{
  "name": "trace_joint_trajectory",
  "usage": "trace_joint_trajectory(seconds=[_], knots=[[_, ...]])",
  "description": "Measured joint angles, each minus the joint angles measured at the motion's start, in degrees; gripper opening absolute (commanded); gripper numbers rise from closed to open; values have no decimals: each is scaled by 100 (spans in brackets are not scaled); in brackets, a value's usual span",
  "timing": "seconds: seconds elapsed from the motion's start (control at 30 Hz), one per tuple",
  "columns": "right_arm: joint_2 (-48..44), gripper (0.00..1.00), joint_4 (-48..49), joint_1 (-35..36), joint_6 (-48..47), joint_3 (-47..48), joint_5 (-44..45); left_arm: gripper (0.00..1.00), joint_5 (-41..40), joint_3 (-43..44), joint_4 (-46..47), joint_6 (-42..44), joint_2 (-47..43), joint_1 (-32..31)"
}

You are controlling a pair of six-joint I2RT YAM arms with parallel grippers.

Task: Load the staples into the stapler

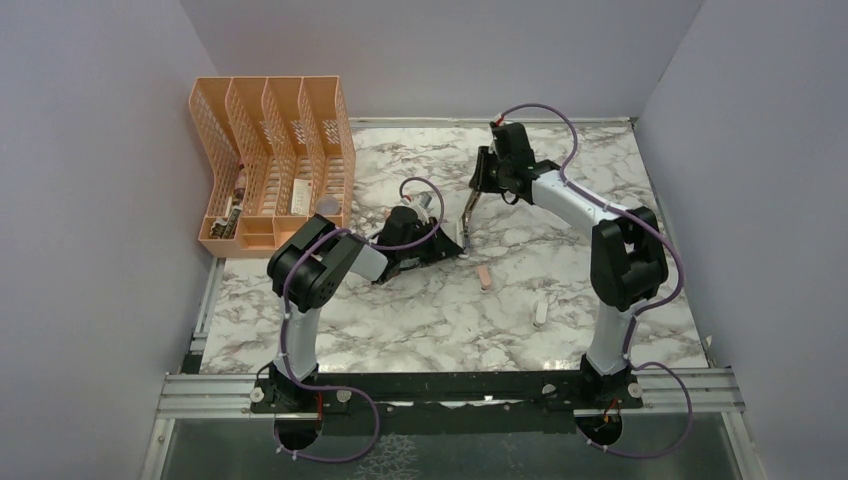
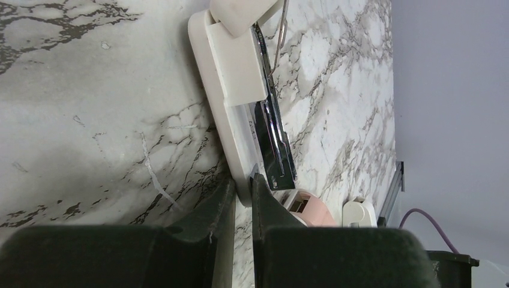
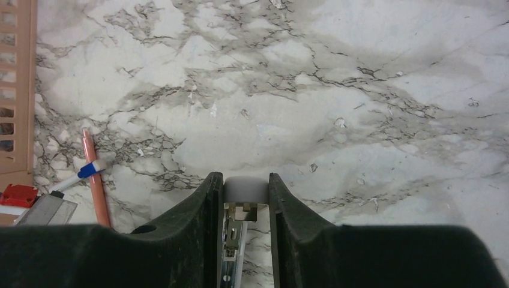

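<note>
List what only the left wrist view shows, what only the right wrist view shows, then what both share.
Only the left wrist view: the left gripper clamped on the base of the slim white stapler with silver metal inner parts; a short pink block and a small white piece. Only the right wrist view: the right gripper closed on the stapler's top part, an orange pen, a white stick with a blue part, a small red plastic part, a grey metallic staple block, an orange lattice rack. Both: the stapler and marble tabletop.

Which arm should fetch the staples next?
Right, probably. The left gripper pins the stapler to the table; the right gripper only holds its raised top, with the staples in its view.
</note>
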Motion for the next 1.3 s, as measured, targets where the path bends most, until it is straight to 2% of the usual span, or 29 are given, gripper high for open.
trace_joint_trajectory(seconds=[0.37, 0.7, 1.0, 1.3], knots=[[-87, 33, 734, 68, 321, -433, -48, 9, 4, 28, 7, -240, 44, 2], [-105, 34, 831, 166, 662, -494, 136, 7, 170, 39, -59, -857, 92, 155], [-105, 43, 575, 280, 807, -452, 170, 7, 573, 160, -262, -1427, 175, 308], [94, 41, -330, 426, 802, -487, 50, 7, 717, 354, -431, -1961, 181, 345]])
